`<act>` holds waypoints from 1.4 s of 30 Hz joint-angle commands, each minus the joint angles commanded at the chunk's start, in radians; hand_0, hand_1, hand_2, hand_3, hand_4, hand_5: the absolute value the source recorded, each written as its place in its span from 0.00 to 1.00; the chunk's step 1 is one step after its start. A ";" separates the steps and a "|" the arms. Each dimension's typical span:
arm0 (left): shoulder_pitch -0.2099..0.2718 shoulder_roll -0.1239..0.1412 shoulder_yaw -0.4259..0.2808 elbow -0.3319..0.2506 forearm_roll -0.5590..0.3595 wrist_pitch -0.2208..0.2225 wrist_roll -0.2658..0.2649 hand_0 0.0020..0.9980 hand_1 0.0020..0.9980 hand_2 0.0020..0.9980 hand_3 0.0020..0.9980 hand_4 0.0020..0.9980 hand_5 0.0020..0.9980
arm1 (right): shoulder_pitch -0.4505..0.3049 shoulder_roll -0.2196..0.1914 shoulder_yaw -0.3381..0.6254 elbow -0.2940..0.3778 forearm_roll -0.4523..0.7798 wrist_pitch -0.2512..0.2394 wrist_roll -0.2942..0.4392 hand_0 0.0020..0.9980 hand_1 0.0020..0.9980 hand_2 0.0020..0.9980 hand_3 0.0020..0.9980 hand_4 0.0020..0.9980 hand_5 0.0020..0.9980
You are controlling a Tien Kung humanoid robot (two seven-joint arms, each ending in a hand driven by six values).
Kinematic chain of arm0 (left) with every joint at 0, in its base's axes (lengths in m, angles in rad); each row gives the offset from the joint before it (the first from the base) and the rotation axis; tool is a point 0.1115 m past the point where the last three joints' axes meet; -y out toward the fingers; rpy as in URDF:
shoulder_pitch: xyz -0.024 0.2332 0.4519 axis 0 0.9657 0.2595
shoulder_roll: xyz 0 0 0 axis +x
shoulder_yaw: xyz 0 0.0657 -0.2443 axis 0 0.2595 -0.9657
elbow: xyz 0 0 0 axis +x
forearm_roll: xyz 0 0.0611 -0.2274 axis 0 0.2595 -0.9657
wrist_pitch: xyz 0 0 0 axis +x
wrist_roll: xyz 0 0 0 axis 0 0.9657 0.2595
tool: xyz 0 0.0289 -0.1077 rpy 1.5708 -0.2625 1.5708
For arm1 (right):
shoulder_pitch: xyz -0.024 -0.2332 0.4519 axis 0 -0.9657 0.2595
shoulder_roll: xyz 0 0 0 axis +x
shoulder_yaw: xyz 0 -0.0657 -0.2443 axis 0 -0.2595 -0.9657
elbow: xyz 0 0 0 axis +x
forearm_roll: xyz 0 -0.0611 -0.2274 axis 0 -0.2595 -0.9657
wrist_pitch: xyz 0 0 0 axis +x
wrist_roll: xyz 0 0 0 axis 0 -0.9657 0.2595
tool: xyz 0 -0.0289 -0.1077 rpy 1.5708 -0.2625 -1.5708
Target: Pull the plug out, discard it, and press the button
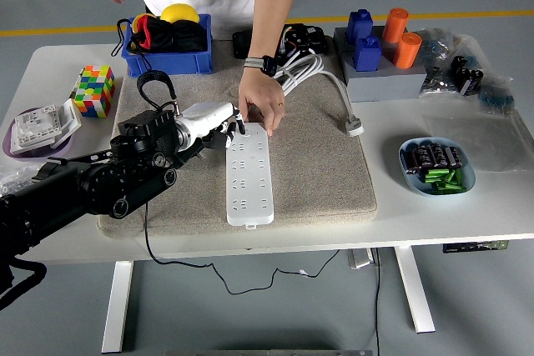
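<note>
Head view: left hand (219, 125) at far left end of white power strip (249, 174) on grey mat (317, 164), fingers curled near strip's switch end; whether they hold anything, cannot tell. Plug lies on mat left of strip, partly hidden under hand. Person's hand (261, 104) pins strip's far end, probably to steady it. Open mat right of strip; mat edge and dangling black cable (147, 227) at left.

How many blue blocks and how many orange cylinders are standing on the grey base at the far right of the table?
Blue blocks: 2
Orange cylinders: 2
Total: 4, all on the grey base.
</note>
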 joint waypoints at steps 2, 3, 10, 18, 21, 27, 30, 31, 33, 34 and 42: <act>0.001 0.000 -0.001 -0.002 0.000 0.000 -0.001 0.21 0.02 0.02 0.60 0.00 0.00 | 0.000 0.000 0.000 0.000 0.000 0.000 0.000 0.75 0.67 0.66 0.62 0.68 0.51; 0.002 -0.002 -0.005 -0.006 0.004 0.003 -0.002 0.21 0.02 0.02 0.60 0.00 0.00 | 0.001 0.000 -0.002 0.000 0.000 0.000 0.000 0.75 0.67 0.66 0.62 0.68 0.51; -0.002 -0.014 -0.005 0.006 0.006 0.010 -0.006 0.20 0.02 0.02 0.60 0.00 0.00 | 0.001 0.002 -0.003 0.001 0.002 0.000 0.001 0.75 0.67 0.66 0.62 0.68 0.51; -0.018 -0.023 0.034 0.031 -0.002 0.011 -0.005 0.20 0.02 0.01 0.60 0.00 0.00 | 0.001 0.001 -0.004 0.000 0.003 0.001 0.000 0.75 0.67 0.66 0.62 0.68 0.51; -0.021 -0.027 0.060 0.043 -0.011 0.012 -0.005 0.20 0.02 0.01 0.60 0.00 0.00 | 0.001 0.001 -0.004 0.001 0.003 0.000 0.000 0.75 0.67 0.66 0.62 0.68 0.51; -0.022 -0.036 0.075 0.054 -0.009 0.020 -0.008 0.20 0.02 0.02 0.60 0.00 0.00 | 0.001 0.001 -0.004 0.001 0.004 0.000 0.000 0.75 0.67 0.66 0.62 0.68 0.50; -0.021 -0.035 0.073 0.047 -0.007 0.019 -0.008 0.20 0.02 0.02 0.60 0.00 0.00 | 0.002 0.001 -0.003 0.002 0.003 0.000 0.001 0.75 0.67 0.66 0.62 0.68 0.50; -0.019 -0.034 0.067 0.043 -0.004 0.019 -0.009 0.20 0.02 0.02 0.60 0.00 0.00 | 0.002 0.001 -0.002 0.002 0.003 -0.001 0.001 0.75 0.67 0.66 0.62 0.68 0.50; -0.015 -0.029 0.039 0.030 0.011 0.021 -0.010 0.20 0.02 0.02 0.60 0.00 0.00 | 0.001 0.002 0.001 0.002 0.001 -0.001 0.002 0.75 0.67 0.66 0.62 0.68 0.50; -0.015 -0.026 0.028 0.023 0.018 0.022 -0.011 0.20 0.02 0.02 0.60 0.00 0.00 | 0.000 0.002 0.002 0.002 0.001 -0.001 0.001 0.75 0.67 0.66 0.62 0.68 0.50; -0.014 0.007 -0.059 -0.041 0.069 0.022 -0.007 0.19 0.02 0.02 0.59 0.00 0.00 | -0.002 0.002 0.006 0.002 -0.003 0.000 0.001 0.75 0.67 0.66 0.62 0.68 0.50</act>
